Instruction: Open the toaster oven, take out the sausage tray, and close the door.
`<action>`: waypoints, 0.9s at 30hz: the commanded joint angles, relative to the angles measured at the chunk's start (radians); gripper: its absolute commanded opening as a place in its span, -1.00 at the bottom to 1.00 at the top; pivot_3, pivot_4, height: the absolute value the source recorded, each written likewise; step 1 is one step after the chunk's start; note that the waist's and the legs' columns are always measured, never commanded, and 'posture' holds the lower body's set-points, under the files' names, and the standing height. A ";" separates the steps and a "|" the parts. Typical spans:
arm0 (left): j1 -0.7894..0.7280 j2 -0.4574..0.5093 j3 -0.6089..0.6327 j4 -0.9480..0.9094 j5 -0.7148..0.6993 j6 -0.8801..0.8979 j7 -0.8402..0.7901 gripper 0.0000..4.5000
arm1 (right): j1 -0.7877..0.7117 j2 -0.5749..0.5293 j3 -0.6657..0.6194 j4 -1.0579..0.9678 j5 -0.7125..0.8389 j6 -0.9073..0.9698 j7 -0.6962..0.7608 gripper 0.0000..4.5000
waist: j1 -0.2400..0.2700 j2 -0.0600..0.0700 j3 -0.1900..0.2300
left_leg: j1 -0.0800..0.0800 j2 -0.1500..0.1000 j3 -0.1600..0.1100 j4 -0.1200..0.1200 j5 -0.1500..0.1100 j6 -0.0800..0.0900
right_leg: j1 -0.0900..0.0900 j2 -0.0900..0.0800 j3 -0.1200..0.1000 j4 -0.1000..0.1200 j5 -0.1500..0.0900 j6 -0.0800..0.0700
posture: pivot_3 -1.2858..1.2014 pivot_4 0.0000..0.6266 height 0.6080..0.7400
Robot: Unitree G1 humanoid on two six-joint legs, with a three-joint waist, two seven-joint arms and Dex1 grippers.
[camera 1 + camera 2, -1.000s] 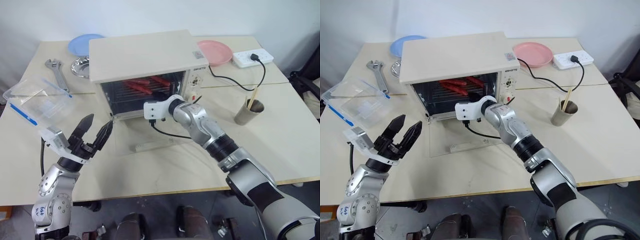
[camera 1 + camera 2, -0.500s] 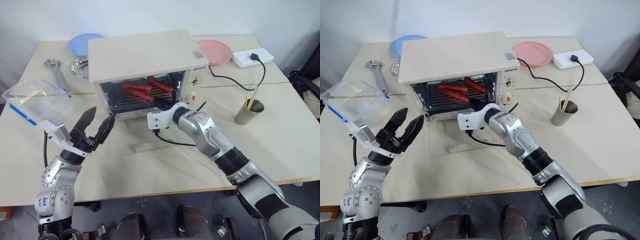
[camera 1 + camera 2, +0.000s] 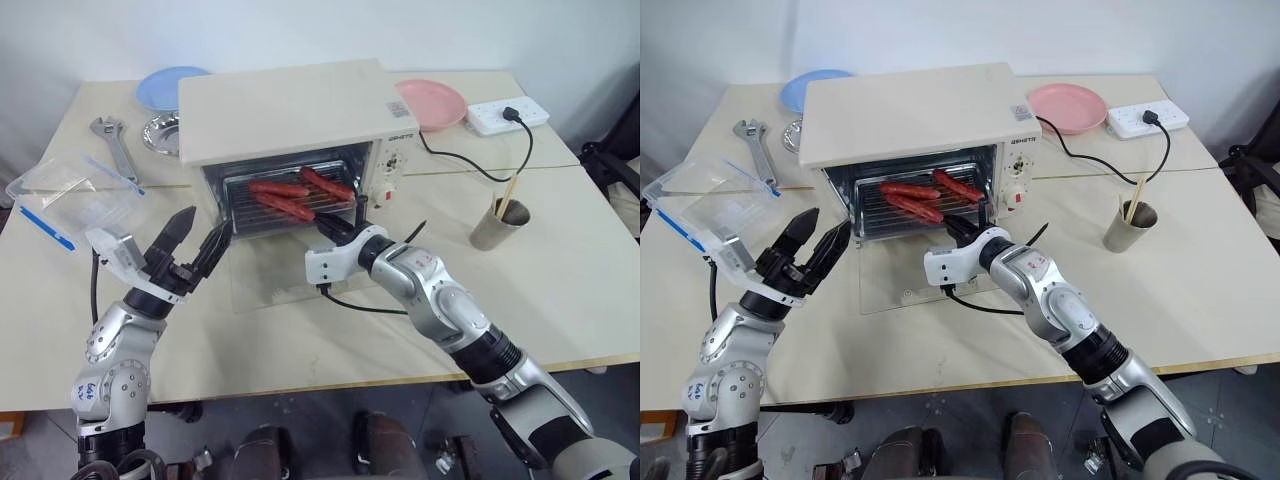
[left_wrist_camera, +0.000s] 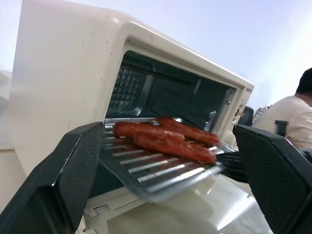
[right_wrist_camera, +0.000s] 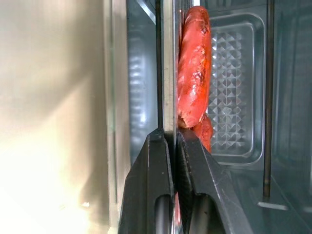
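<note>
On the cream table [image 3: 560,260], the toaster oven [image 3: 290,110] stands with its glass door [image 3: 930,285] folded down flat in front of it. Halfway out of the oven mouth sits the sausage tray [image 3: 292,200], three red sausages [image 3: 285,205] lying on its wire rack. At the tray's front right corner, the right gripper [image 3: 335,226] has its two black fingers pinched tight on the metal rim, as the right wrist view shows edge-on. Just left of the open door, the left gripper [image 3: 190,245] hovers with its fingers spread wide and nothing between them, pointing toward the tray. Off to the right, beyond the oven, a person in a white shirt [image 4: 292,122] seems to be sitting, though little is visible.
</note>
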 commanded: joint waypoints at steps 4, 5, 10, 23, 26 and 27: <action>0.008 0.020 0.017 -0.068 -0.022 0.015 0.012 1.00 | 0.049 -0.041 -0.073 -0.179 0.015 -0.052 0.017 -0.99 | 0.010 0.000 0.000 | 0.000 0.000 0.000 0.000 0.000 0.000 | 0.000 0.000 0.000 0.000 0.000 0.000 | 0.03 -0.52 1.00; 0.015 0.025 0.022 -0.072 -0.022 0.019 0.012 1.00 | 0.059 -0.044 -0.078 -0.193 0.019 -0.054 0.025 -0.99 | 0.012 0.000 0.000 | 0.000 0.000 0.000 0.000 0.000 0.000 | 0.000 0.000 0.000 -0.001 0.000 0.000 | 0.03 -0.52 1.00; 0.050 0.045 0.054 -0.100 -0.041 0.037 0.022 1.00 | 0.099 -0.050 -0.102 -0.257 0.028 -0.061 0.048 -0.99 | 0.015 0.000 0.000 | 0.000 0.000 0.000 0.000 0.000 0.000 | 0.000 0.000 0.000 -0.001 0.000 0.000 | 0.03 -0.52 1.00; 0.116 0.109 0.091 -0.147 -0.076 0.094 0.027 1.00 | 0.221 -0.126 -0.157 -0.376 0.106 -0.166 0.114 -0.99 | 0.018 0.000 0.000 | 0.001 0.000 0.001 0.001 0.000 0.000 | 0.001 0.001 0.001 -0.001 0.000 -0.001 | 0.03 -0.52 1.00; 0.142 0.131 0.109 -0.153 -0.099 0.120 0.032 1.00 | 0.246 -0.130 -0.178 -0.400 0.118 -0.176 0.122 -0.99 | 0.020 0.000 0.000 | 0.001 0.000 0.000 0.001 0.000 0.000 | 0.001 0.001 0.001 -0.001 0.000 -0.001 | 0.03 -0.52 1.00; 0.151 0.133 0.119 -0.164 -0.130 0.144 0.052 1.00 | 0.251 -0.132 -0.183 -0.403 0.123 -0.183 0.122 -0.99 | 0.020 0.000 0.000 | 0.001 0.000 0.000 0.001 0.000 0.000 | 0.001 0.001 0.001 -0.001 0.000 -0.001 | 0.03 -0.52 1.00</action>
